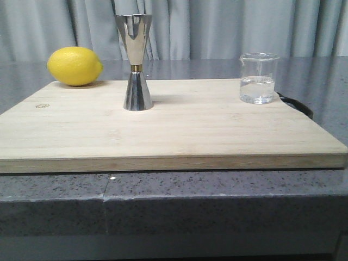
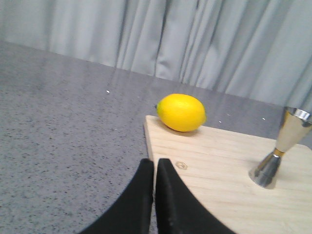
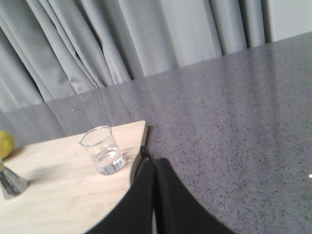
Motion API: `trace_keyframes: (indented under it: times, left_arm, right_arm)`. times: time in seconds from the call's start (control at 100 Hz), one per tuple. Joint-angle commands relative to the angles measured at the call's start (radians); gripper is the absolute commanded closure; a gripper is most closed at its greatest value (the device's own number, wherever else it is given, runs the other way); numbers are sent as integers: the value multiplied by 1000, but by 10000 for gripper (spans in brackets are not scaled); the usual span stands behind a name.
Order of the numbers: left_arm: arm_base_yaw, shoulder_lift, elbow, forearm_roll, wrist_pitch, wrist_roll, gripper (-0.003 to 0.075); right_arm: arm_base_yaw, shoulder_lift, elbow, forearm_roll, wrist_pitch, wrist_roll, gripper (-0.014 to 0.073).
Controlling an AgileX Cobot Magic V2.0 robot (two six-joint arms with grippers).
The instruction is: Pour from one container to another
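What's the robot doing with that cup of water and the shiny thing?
Nothing is being held right now. The glass beaker stands on the right side of the wooden board, part full of clear liquid. The steel jigger stands upright near the middle, and a lemon lies at the board's far left corner. The left gripper and the right gripper are both shut and empty, off the board's two sides. The pouring has not started.

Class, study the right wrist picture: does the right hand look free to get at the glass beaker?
Probably yes. The beaker stands near the board corner, only a dark thing at the board's edge lies between it and the right hand, but the hand is shut and must open first.
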Motion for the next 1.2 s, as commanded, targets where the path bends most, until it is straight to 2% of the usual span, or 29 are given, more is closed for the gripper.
trace_keyframes:
  times: [0.0,0.17,0.4,0.47,0.52,0.66,0.73,0.83,1.11,1.19]
  left_arm:
    - [-53,106,-102,-13,-14,30,740]
    - [-144,289,-212,-13,-16,110,739]
    - [-250,486,-296,-13,-122,133,715]
    - [-286,531,-308,-7,-169,133,653]
    - [-315,561,-309,2,-210,142,577]
    - [-404,646,-309,38,-308,210,361]
    - [-447,697,-309,44,-365,210,304]
    - [-501,783,-309,53,-471,210,296]
    - [-590,1024,-309,101,-756,210,294]
    - [-610,1082,-309,117,-823,206,269]
  right_arm:
    - [3,96,-112,3,22,-90,661]
    - [3,252,-256,3,69,-217,661]
    - [3,384,-298,3,-3,-227,655]
    - [3,412,-298,3,-19,-227,628]
    - [3,429,-298,3,-36,-227,592]
    - [3,476,-298,3,-87,-227,438]
    - [3,497,-298,8,-101,-227,370]
    - [3,519,-296,14,-118,-227,327]
    - [3,545,-296,14,-131,-227,326]
    - [3,547,-296,14,-135,-227,326]
